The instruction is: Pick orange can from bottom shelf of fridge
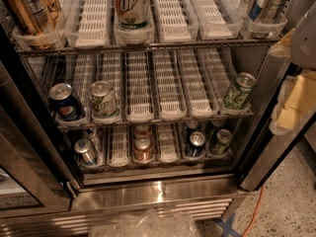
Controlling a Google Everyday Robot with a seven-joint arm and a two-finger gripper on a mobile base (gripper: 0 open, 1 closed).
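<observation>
The orange can stands upright at the front of the middle lane on the bottom shelf of the open fridge. It is copper-orange with a silver lid. A second similar can stands right behind it. My gripper shows only as a pale shape at the right edge, in front of the fridge's right frame. It is well above and to the right of the orange can and touches no can.
On the bottom shelf, silver cans stand at the left, and a dark blue can and a green can at the right. The middle shelf holds a Pepsi can. Crumpled clear plastic lies below.
</observation>
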